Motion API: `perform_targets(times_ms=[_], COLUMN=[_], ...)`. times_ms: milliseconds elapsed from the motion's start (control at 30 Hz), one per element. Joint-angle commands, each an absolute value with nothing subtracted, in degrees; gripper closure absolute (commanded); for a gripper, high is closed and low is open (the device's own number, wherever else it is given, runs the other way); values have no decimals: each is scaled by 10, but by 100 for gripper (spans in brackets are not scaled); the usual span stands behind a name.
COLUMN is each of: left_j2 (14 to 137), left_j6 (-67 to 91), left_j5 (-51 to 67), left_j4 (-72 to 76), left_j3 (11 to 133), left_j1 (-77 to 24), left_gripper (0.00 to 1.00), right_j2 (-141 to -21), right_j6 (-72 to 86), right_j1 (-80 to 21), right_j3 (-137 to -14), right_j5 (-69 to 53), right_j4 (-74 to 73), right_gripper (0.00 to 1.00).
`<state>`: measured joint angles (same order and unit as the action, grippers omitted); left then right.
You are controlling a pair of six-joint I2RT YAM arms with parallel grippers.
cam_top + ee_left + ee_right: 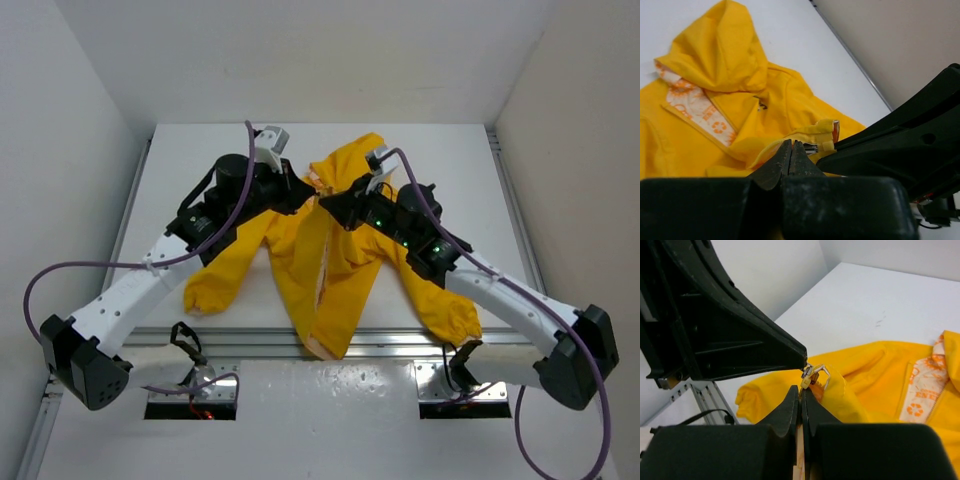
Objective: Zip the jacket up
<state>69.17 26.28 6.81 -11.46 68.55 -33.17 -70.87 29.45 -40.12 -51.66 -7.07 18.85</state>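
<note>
The yellow jacket (340, 270) lies face up on the white table, hood (350, 160) at the far end and hem at the near edge. My left gripper (308, 196) and right gripper (325, 204) meet tip to tip over its upper front. In the left wrist view the left gripper (791, 144) is shut on a raised fold of the jacket's front edge, with the metal zipper slider (810, 148) just to its right. In the right wrist view the right gripper (801, 389) is shut on the yellow front edge below the slider (808, 374). Patterned lining (695, 107) shows at the open collar.
The sleeves spread out to cuffs at the near left (200, 297) and near right (460, 325). An aluminium rail (400, 345) runs along the table's near edge and another (510, 200) along its right side. White walls close in on three sides.
</note>
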Motion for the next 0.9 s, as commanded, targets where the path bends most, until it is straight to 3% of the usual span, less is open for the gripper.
perform_targets(times_ms=[0, 867], left_j2=[715, 821], left_j6=[263, 385], left_j5=[31, 71], left_j4=[-120, -40], left_j3=[666, 548], left_j1=[-317, -329], left_gripper=[100, 100], right_j2=[-636, -445], right_j6=[258, 249], right_j1=[-396, -395], right_j3=[-514, -452], right_j5=[-116, -48], right_j4=[180, 57], right_gripper=[100, 100])
